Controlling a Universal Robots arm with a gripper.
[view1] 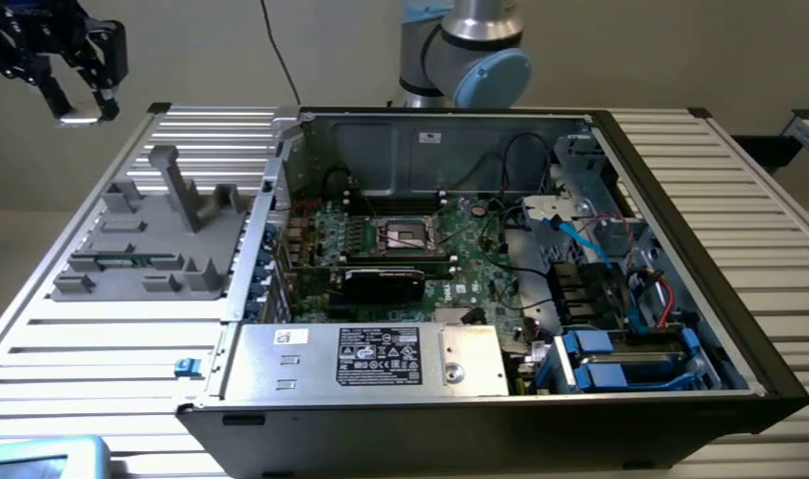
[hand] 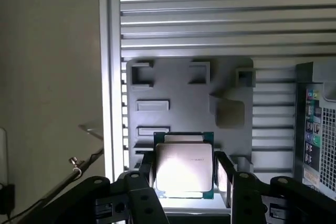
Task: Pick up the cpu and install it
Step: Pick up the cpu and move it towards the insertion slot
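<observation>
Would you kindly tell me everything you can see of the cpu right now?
The cpu is a small flat square chip with a shiny silver-grey metal top and a thin green rim. It is clamped between the two dark fingers of the gripper, one on each opposite edge, held in the air with the grey parts tray beyond it. Its top faces the wrist camera, catching bright light.

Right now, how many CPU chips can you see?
1. The cpu is held in the gripper, up clear of the grey parts tray, to the exterior view's left of the open computer case. Another may be hidden inside the case.
</observation>
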